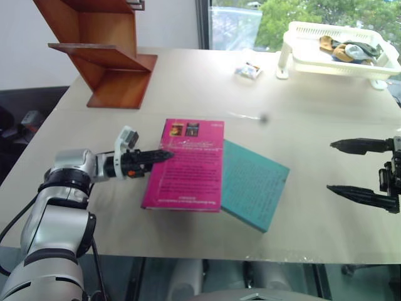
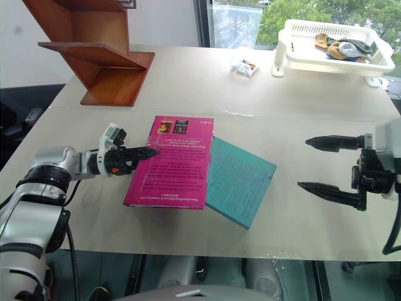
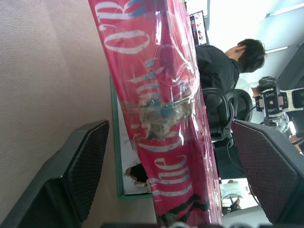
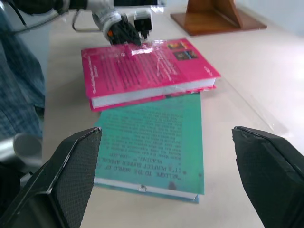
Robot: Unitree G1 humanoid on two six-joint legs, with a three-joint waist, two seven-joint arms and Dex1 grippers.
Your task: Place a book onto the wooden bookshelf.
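- Two wide-open fingers of the left gripper [image 1: 164, 155] straddle the book's [image 1: 187, 166] spine edge, gripping nothing.
- Right gripper [image 1: 344, 167] gapes empty, well right of the book.

silver-grey jointed left arm [image 1: 59, 207] with black cables, black textured fingers [image 3: 80, 166]

Glossy, film-wrapped magenta paper book [image 1: 185, 164], matt teal book [image 1: 254, 183], smooth reddish-brown wooden bookshelf [image 1: 103, 53], white plastic basket [image 1: 341, 49], matt beige table [image 1: 301, 125].
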